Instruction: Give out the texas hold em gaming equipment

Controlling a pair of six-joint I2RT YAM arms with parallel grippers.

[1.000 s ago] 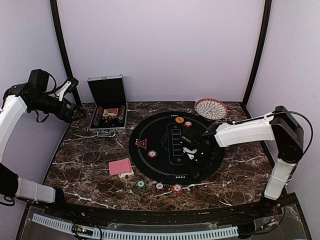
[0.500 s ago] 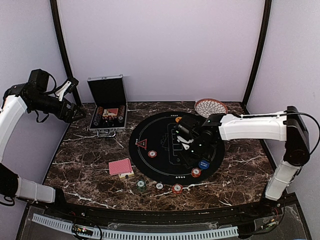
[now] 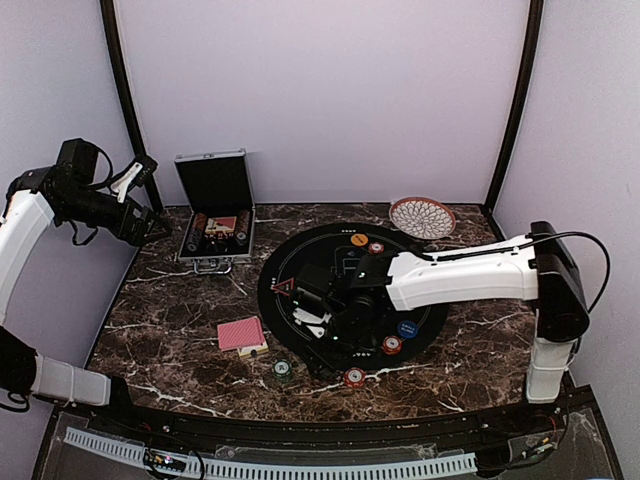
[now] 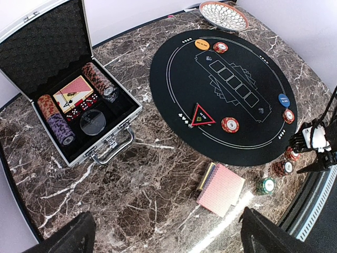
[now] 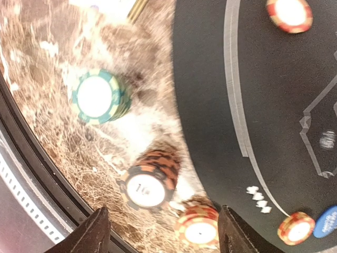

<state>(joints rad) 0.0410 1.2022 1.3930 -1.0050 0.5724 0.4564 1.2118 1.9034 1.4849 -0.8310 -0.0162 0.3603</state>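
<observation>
Chip stacks (image 5: 147,182) near right jaws, parted and empty, left jaws parted wide, empty.

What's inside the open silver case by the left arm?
The silver case holds a red-backed card deck, chip rows on both sides and a round disc. Anything beneath these is covered.
</observation>
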